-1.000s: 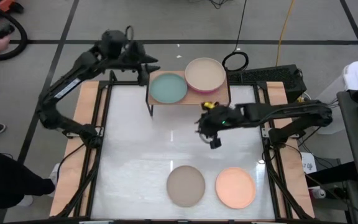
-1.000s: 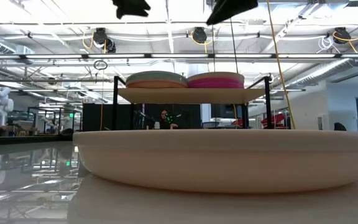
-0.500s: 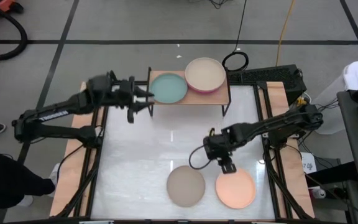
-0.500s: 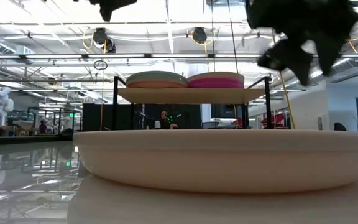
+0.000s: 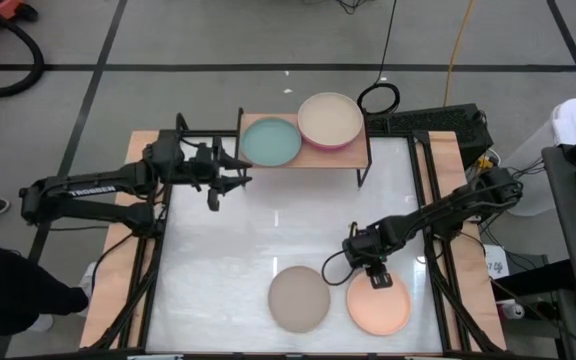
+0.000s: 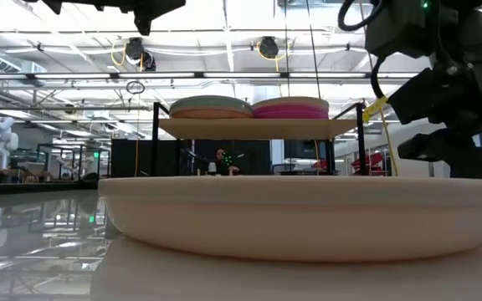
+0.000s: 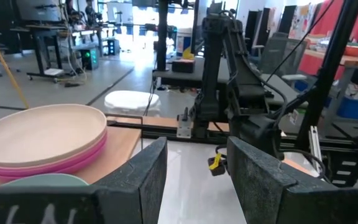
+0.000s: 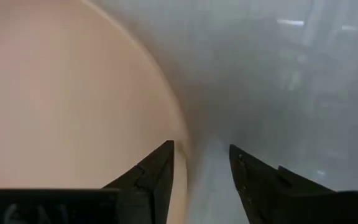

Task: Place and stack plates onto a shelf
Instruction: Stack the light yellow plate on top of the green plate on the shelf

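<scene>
The shelf (image 5: 358, 152) stands at the table's far edge on thin black legs. It carries a teal plate (image 5: 271, 141) on another plate and a beige plate (image 5: 330, 118) on a magenta one (image 7: 73, 160). A taupe plate (image 5: 299, 298) and a peach plate (image 5: 380, 308) lie flat near the front edge. My right gripper (image 8: 201, 149) points steeply down, open, over the peach plate's far rim (image 8: 178, 134), one finger over the plate's inside and one over the table. No touch shows. My left gripper (image 5: 240, 170) is open and level, just left of the shelf.
The white tabletop (image 5: 258, 240) lies bare between the shelf and the two front plates. In the low view one pale plate (image 6: 304, 213) fills the foreground, with the right arm (image 6: 450, 84) above it. Black frame rails (image 5: 158, 250) run along both table sides.
My right gripper has swung from mid-table toward the near edge, sunk and tipped steeply down over the peach plate's far rim. My left gripper has drawn back from the shelf's far left corner toward the near edge, come lower and levelled out. No plate has moved.
</scene>
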Tool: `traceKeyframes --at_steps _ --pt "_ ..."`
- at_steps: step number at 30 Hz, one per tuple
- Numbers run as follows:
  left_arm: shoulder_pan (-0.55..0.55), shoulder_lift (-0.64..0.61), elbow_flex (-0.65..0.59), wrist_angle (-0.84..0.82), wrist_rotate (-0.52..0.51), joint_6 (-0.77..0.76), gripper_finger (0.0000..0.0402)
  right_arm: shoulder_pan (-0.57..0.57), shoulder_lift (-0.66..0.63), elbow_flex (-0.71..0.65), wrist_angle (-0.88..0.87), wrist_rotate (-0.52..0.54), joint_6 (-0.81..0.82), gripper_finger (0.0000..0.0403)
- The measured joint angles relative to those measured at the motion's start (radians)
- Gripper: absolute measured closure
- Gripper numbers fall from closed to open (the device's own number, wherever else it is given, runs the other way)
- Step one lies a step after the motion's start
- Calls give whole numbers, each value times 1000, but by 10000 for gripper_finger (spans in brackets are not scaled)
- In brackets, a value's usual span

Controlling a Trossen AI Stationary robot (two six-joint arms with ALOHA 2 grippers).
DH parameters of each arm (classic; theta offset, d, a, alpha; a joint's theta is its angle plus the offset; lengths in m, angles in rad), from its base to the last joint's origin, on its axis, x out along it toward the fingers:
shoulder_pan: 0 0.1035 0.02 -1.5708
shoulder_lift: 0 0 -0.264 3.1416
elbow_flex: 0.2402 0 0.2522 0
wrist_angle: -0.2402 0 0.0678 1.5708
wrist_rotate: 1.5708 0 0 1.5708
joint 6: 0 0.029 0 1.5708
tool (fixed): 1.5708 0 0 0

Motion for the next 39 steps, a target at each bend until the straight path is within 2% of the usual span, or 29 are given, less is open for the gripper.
traceKeyframes --at_steps 4,9,11,16,22,26,28,33,39 --pt "-4 0 0 -1 0 0 229 -1 0 -17 -6 -2 8 294" --pt "-3 0 0 -2 0 0 229 0 -12 -18 -8 -4 19 375" --pt "-3 0 0 -2 0 1 229 -2 -32 -19 -11 3 18 394" --pt "-3 0 0 -3 0 9 229 -17 -107 -3 -28 86 22 400" --pt "-3 0 0 -2 -1 36 229 -99 -246 75 -21 285 -71 401" --pt "8 -37 0 -14 -3 71 229 -192 -326 129 114 420 -132 401" --pt "26 -96 15 -61 -15 112 229 -258 -349 148 238 404 -141 402" --pt "93 -298 24 -149 -57 160 229 -430 -356 187 499 278 -142 402" --pt "157 -484 -23 -222 -78 134 229 -611 -258 313 579 176 -144 402"
